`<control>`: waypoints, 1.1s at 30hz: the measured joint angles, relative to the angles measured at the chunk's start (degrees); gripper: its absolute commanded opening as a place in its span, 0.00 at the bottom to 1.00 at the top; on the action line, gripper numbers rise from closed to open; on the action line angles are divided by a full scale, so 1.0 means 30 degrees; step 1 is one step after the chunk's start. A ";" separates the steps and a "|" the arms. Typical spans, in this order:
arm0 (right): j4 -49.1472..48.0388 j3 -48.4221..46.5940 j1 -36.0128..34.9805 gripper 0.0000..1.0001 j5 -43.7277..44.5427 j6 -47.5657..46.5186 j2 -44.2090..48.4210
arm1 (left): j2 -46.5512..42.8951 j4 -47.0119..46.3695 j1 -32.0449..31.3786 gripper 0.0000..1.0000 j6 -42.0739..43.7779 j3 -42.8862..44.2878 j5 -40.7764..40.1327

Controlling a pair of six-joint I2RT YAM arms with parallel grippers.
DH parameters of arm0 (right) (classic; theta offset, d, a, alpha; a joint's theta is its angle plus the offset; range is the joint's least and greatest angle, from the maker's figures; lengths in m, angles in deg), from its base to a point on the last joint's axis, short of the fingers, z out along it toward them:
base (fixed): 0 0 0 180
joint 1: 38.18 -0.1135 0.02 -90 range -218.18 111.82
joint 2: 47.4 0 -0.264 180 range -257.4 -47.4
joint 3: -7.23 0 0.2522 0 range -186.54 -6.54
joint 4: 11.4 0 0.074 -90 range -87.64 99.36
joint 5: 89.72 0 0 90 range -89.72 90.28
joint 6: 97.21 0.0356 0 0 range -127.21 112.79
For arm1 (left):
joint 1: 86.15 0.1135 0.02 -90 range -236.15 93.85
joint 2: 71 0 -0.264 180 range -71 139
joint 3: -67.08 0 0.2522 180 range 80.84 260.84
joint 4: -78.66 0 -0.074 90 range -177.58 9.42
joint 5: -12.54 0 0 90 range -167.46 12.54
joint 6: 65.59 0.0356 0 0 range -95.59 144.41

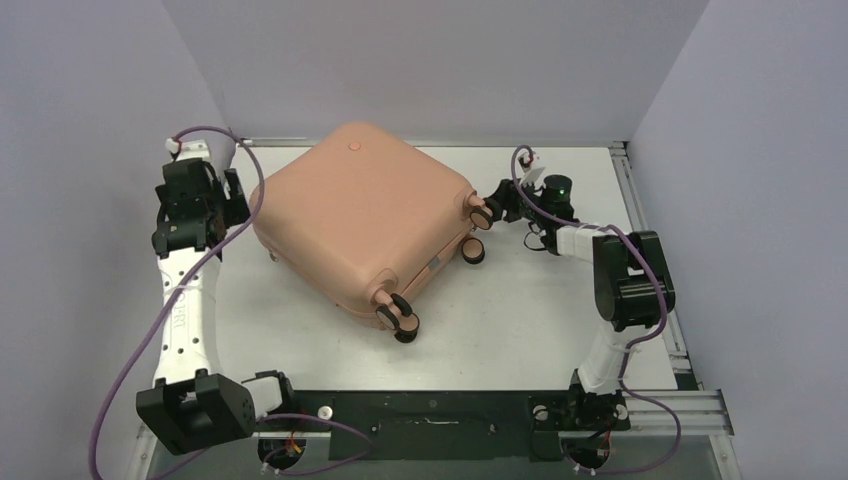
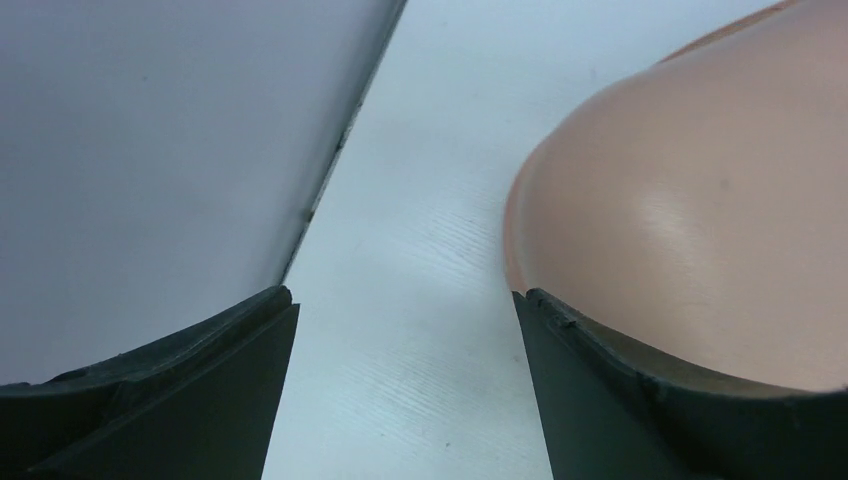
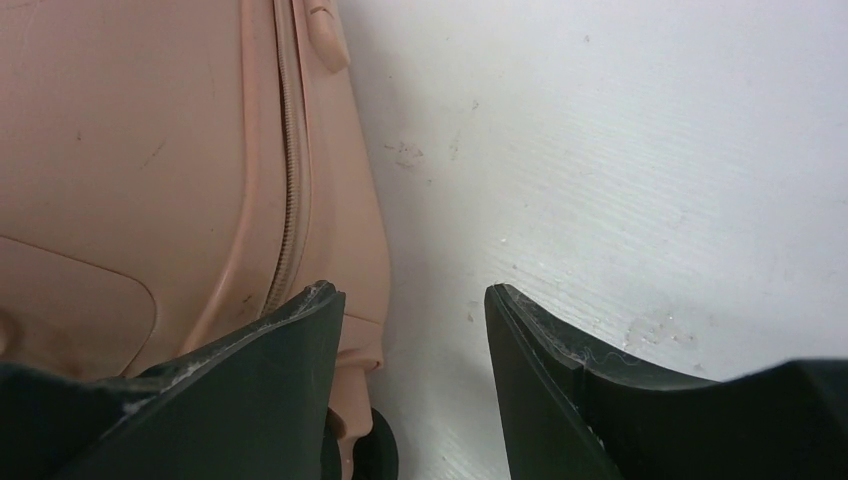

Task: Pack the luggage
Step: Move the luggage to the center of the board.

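So the luggage (image 1: 360, 220) is lying flat on the table (image 1: 520, 320), shell shut as far as I can tell. The zipper (image 3: 290, 150) in the right wrist view looks done up. It sits skewed, and I'd say its long axis runs from the wheels (image 1: 400, 318) end up toward the rear-left corner, so roughly from one gripper to the other.

The left gripper (image 1: 238, 205) is released, jaws spread wide with only bare table between them. The case's rounded corner sits just off to its right, pretty much touching the right finger (image 2: 680, 410) — I can't tell if it really is.

The right gripper (image 1: 497, 205) is also let go, jaws apart with nothing in the gap. The case's wheel end is to its left, and its left finger (image 3: 230, 390) overlaps that edge.

Neither arm is clearly nearer, since each is right at its own end. My guess is that whatever comes next depends on that corner-to-corner bracket — neither gripper is actually around anything yet.
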 measured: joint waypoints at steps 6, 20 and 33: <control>-0.0328 -0.0036 -0.0277 0.55 0.0007 0.0226 -0.0619 | 0.0605 -0.0619 0.1982 0.19 -0.2011 -0.0962 -0.0401; 0.0546 -0.5217 -0.1464 0.53 0.1508 0.0211 -0.1778 | 0.6360 -0.2025 0.1836 0.08 -0.3344 -0.1443 0.0219; -0.4167 -0.5960 -0.1989 0.39 -0.3767 0.4976 -0.5253 | 1.1708 -0.2011 -0.0546 0.09 -0.2812 0.1872 0.1151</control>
